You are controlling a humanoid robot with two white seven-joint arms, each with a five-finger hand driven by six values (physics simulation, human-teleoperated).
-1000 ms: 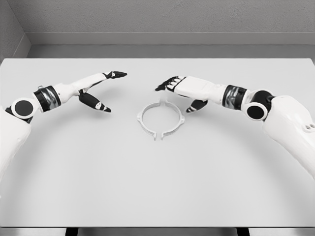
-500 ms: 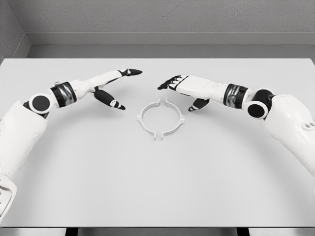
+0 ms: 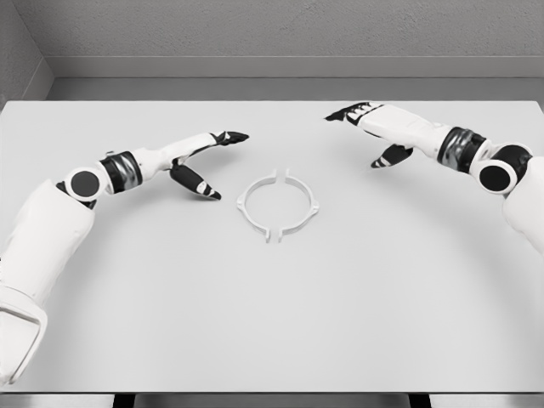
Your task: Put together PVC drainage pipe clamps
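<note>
Head view: we see the white ring-shaped PVC pipe clamp (image 3: 277,206), its 2 halves forming a circle, flat on the pale grey tabletop (image 3: 272,314) near centre | our left hand (image 3: 202,161) just beside it, fingers spread, empty | our right hand (image 3: 374,132) well apart, far right, fingers relaxed, empty.

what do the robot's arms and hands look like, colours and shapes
Both arms are glossy white with rounded shells. Each has a round black disc joint at the elbow and a dark, metallic-looking banded cuff on the forearm. The left hand and right hand are slim, five-fingered, with white backs and black fingers; pale marks show on the thumbs. No cables or lettering are visible.
</note>
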